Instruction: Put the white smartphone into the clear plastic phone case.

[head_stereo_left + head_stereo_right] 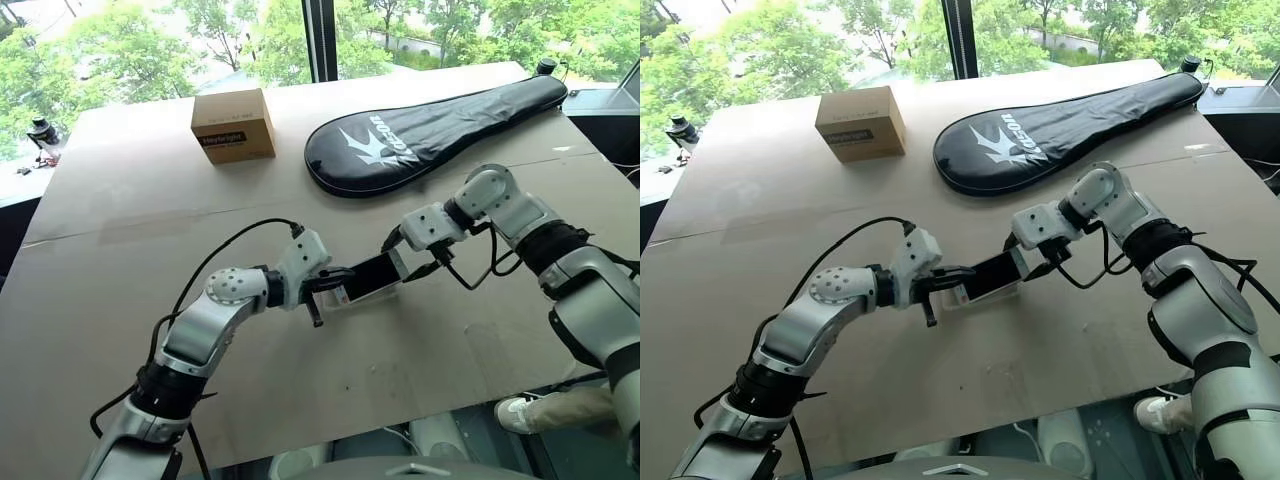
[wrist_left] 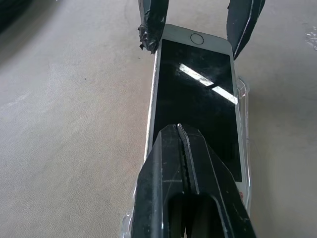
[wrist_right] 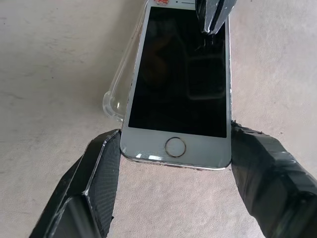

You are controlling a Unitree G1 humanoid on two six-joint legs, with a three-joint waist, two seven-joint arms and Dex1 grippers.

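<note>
Closed up tight, the left end effector (image 2: 184, 148) is pressed down on the white smartphone (image 3: 181, 84), which is gripped at its home-button end by the right end effector (image 3: 173, 163). Phone's laid over the clear plastic phone case (image 3: 121, 84) on the tabletop (image 1: 120, 250), seemingly only half seated, so snapping-in is left. One phone, one case counted.

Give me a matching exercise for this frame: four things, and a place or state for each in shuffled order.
Things:
1. left gripper
2. right gripper
3. white smartphone
4. cardboard box

States:
A. jaws clamping the phone's home-button end
B. far side of the table, beside the black racket cover
C. jaws shut, tip over the screen
D. lying on the clear plastic phone case

Pairs: 1-C, 2-A, 3-D, 4-B
</note>
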